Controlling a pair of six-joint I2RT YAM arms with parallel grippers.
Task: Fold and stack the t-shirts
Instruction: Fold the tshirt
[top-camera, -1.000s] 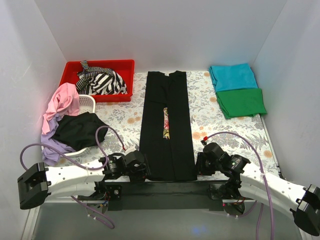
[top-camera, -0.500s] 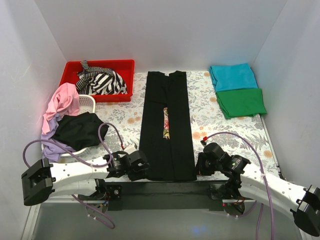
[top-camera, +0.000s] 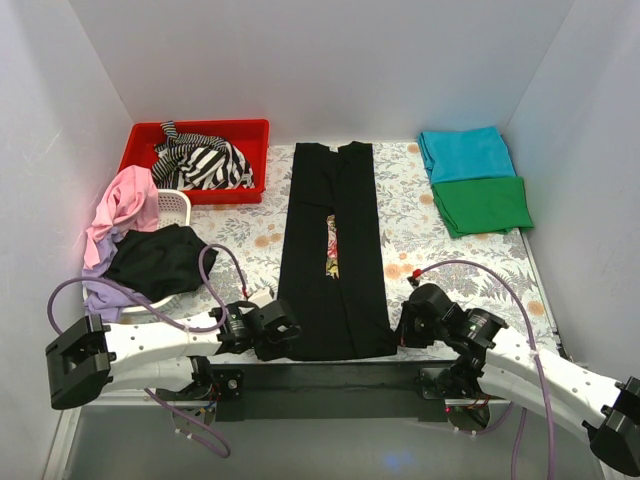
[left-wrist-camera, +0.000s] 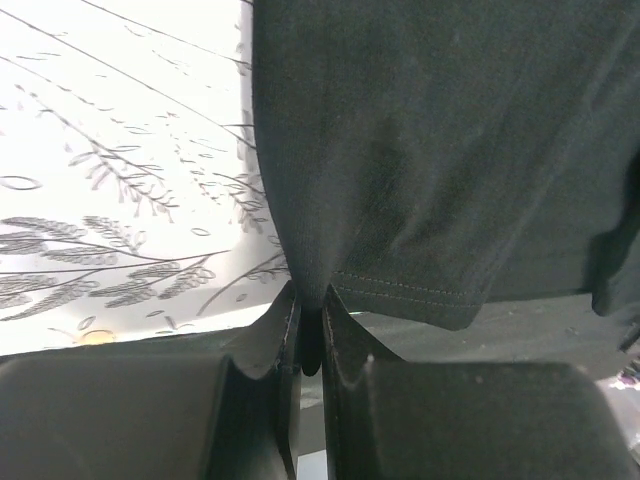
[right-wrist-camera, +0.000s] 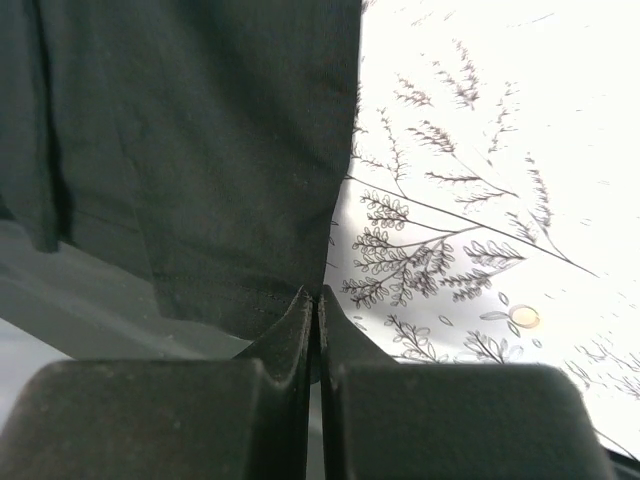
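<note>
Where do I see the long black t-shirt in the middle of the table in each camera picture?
Top external: the black t-shirt is a long strip in the centre, reaching the arms.
Left wrist: the black t-shirt fills the upper right, hem corner pinched in the left gripper.
Right wrist: the black t-shirt fills the upper left, edge meeting the right gripper.
Shared landmark: the floral tablecloth beside it.

**What I Am Not Seeing**

My left hand (left-wrist-camera: 310, 300) is swallowing the hem corner of the black tee (left-wrist-camera: 440, 150), which is running off the top and right edges of that wrist view. My right hand (right-wrist-camera: 316, 298) is hiding the other corner. Folded flaps are covering the rose print (top-camera: 331, 247) except a sliver, too small to read. A pink tee (top-camera: 128, 200) is burying much of the white basket (top-camera: 179, 205).
</note>
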